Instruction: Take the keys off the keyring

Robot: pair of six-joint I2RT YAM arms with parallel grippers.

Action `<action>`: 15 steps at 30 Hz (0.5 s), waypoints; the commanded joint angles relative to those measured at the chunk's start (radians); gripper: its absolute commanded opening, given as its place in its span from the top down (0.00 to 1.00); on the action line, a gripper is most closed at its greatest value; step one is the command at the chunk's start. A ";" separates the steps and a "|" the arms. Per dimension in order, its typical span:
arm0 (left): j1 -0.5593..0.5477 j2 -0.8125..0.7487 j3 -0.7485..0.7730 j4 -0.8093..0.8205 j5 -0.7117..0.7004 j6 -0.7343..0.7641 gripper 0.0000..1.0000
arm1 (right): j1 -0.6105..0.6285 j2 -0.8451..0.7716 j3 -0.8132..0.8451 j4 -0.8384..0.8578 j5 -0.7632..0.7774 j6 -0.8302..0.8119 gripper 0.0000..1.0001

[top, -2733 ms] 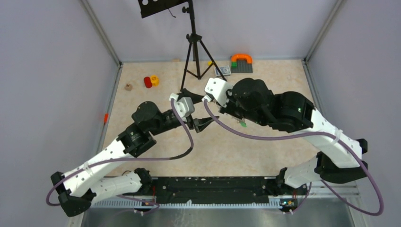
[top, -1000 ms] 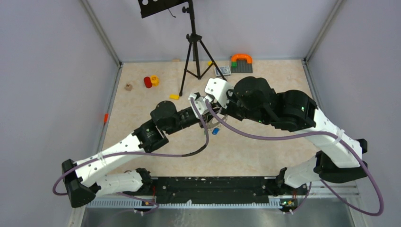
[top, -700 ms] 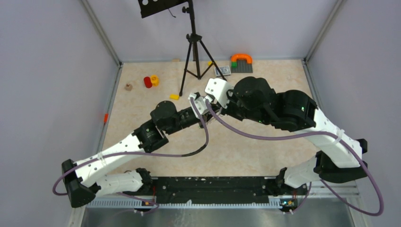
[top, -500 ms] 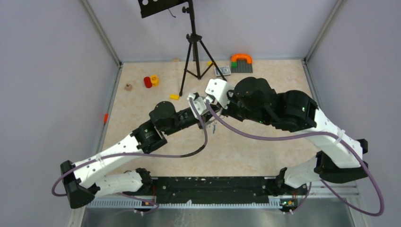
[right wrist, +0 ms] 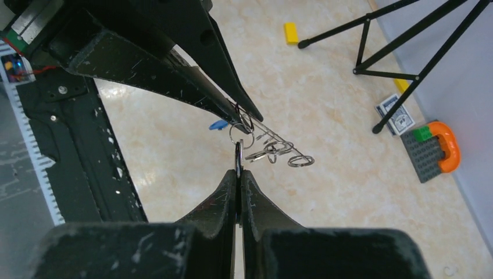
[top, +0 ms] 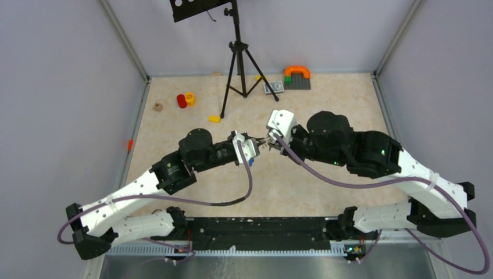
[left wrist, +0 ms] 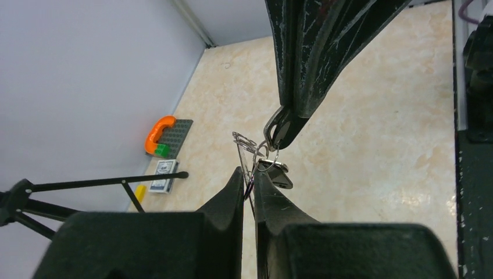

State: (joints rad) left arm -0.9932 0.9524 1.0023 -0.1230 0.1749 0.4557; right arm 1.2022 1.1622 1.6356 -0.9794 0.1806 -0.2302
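My left gripper [top: 253,147] and right gripper [top: 267,143] meet tip to tip over the middle of the table. The keyring [left wrist: 250,185] shows edge-on as a thin metal line, and the left gripper [left wrist: 251,172] is shut on it. Several small split rings [right wrist: 273,151] hang along it. The right gripper [right wrist: 238,172] is shut on a key [right wrist: 238,154] seen edge-on, linked to the keyring by a small ring. A silver key [left wrist: 275,172] dangles just past my left fingertips. A blue tag [right wrist: 218,125] peeks out under the left fingers [right wrist: 192,87].
A black tripod [top: 235,64] stands at the back centre. A yellow block [top: 214,119] lies near its leg. Red and yellow pieces [top: 185,100] sit at the back left. A card deck [top: 274,87] and a grey plate with an orange arch [top: 297,77] sit at the back.
The left gripper has shut on the keyring. Both grippers, still joined at the bundle, have shifted a little toward the near edge, and the right arm has drawn back.
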 commanded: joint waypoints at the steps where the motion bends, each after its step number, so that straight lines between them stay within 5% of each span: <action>1: 0.019 -0.038 0.051 -0.092 -0.097 0.227 1.00 | 0.007 -0.118 -0.105 0.199 -0.099 0.095 1.00; 15: 0.018 -0.155 0.020 -0.144 -0.118 0.910 1.00 | 0.007 -0.224 -0.415 0.557 -0.176 0.191 0.99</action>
State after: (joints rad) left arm -0.9970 0.8314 1.0142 -0.2867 0.1928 1.0809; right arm 1.2015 0.9802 1.2640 -0.5106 0.0807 -0.0914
